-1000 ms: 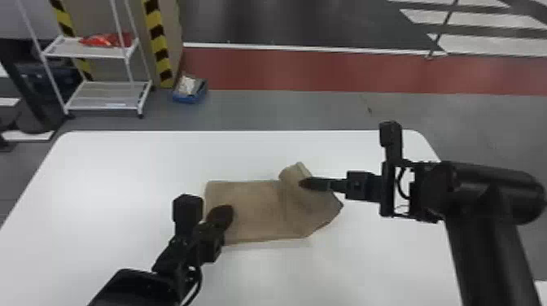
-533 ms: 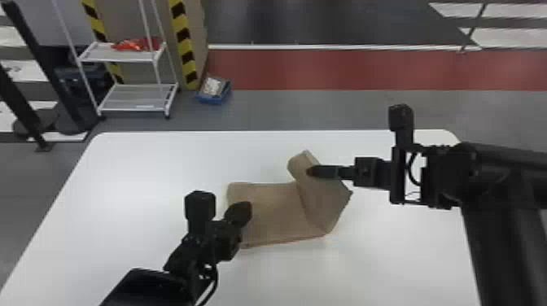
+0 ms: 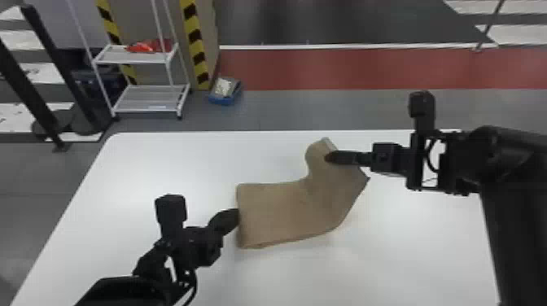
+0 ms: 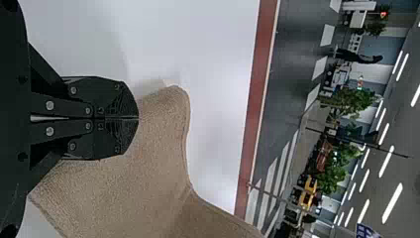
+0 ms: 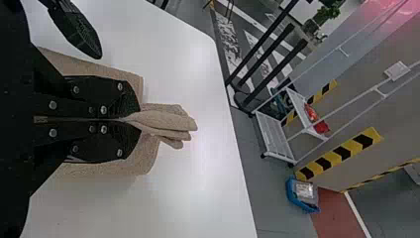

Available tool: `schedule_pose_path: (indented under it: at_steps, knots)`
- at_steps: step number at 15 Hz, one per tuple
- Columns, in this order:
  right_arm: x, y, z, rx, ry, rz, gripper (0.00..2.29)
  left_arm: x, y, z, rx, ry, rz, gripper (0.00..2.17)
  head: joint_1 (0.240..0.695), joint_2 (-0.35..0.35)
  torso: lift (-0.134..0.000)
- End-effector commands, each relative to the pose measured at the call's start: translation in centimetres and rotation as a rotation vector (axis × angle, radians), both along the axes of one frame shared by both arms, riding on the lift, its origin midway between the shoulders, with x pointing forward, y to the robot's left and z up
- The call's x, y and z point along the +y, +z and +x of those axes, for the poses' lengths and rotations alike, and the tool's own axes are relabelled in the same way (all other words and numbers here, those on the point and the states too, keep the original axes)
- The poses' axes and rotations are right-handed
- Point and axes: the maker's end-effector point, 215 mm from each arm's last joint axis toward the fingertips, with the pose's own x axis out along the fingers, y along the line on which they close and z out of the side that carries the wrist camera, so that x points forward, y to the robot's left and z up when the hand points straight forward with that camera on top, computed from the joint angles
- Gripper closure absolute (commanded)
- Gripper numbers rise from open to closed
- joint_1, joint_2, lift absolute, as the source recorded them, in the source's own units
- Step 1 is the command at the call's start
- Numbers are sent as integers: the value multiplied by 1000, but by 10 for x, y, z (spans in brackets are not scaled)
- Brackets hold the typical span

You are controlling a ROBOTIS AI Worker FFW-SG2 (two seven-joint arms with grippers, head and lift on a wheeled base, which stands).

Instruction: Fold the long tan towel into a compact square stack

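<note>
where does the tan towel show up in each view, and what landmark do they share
Head view: the towel is mid-picture on the white table, its right-hand end held by the right gripper.
Left wrist view: the towel spreads beside and beyond the tips of the left gripper.
Right wrist view: the towel is pinched in the right gripper, folds poking past its fingertips.
Shared landmark: the red floor strip.

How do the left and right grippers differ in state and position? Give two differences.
The right gripper pinches the towel; the left gripper has nothing visible between its fingers.
The right gripper is at the towel's right part, the left gripper by its left edge.
Both are black and closed.
</note>
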Motion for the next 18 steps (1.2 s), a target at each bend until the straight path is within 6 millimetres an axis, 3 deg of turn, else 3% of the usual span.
schedule_pose_path:
  at_steps: [1,3,5,8,12,15,18]
  knots:
    - [23,1,3,-7,30,-1,1325,2,-7,-1,12,3,-24,1851,695,39,-57]
    - [45,-3,5,-31,56,-36,1325,4,-4,-2,5,4,-46,1851,695,60,-57]
    - [56,-11,11,-52,72,-82,1322,3,14,1,-61,2,-80,1851,695,77,-57]
    - [53,-16,21,-81,64,-131,1325,-4,14,-3,-61,-23,-92,1851,695,96,-57]
    - [65,-15,30,-112,85,-154,1322,-5,-7,-12,-20,-42,-85,1851,695,92,-57]
    - [77,-27,29,-130,109,-187,1322,-8,-25,-10,12,-48,-81,1851,695,101,-57]
    - [96,-47,19,-134,157,-224,1322,-14,-28,-10,17,-59,-77,1851,695,111,-57]
